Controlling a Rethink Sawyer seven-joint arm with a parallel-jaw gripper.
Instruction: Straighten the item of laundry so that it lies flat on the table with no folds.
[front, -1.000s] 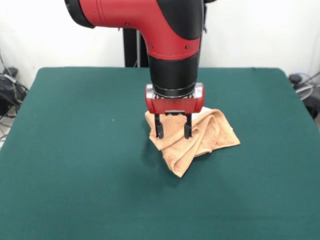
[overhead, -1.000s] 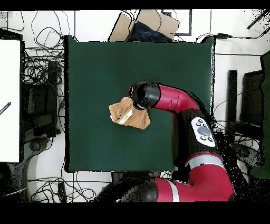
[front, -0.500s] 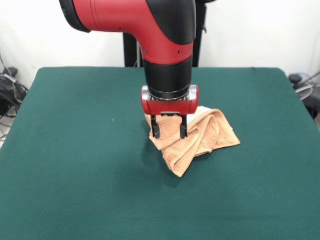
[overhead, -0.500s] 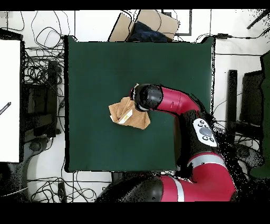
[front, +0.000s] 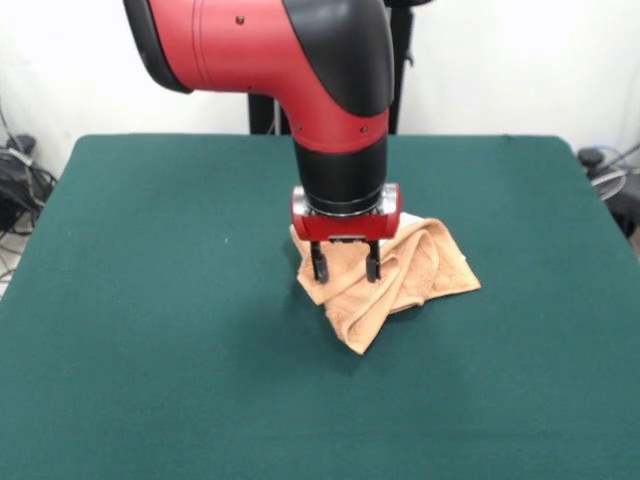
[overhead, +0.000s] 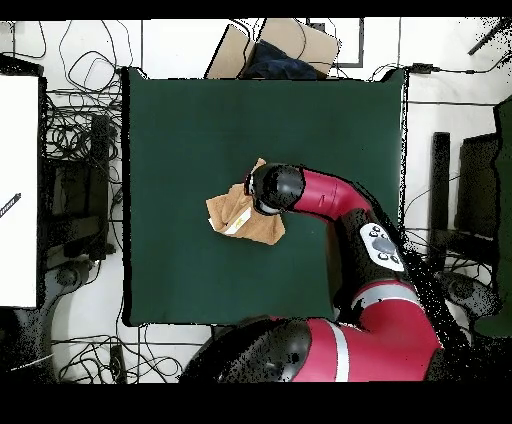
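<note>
The peach-orange towel (front: 405, 275) lies crumpled and folded near the middle of the dark green table (front: 150, 300). In the overhead view the towel (overhead: 238, 216) shows a white tag strip. My gripper (front: 345, 272) hangs straight down over the towel's left part, its two black fingers (front: 318, 265) spread apart with the tips a little above the cloth's surface. The fingers hold nothing. In the overhead view the arm's wrist (overhead: 275, 188) hides the gripper and the towel's right corner.
A cardboard box (overhead: 270, 45) with dark cloth stands beyond the table's far edge in the overhead view. Cables (overhead: 80, 120) lie on the floor at the left. A white panel (overhead: 18, 190) stands at the far left.
The gripper has shifted slightly right and come lower over the towel. The towel's shape has not changed.
</note>
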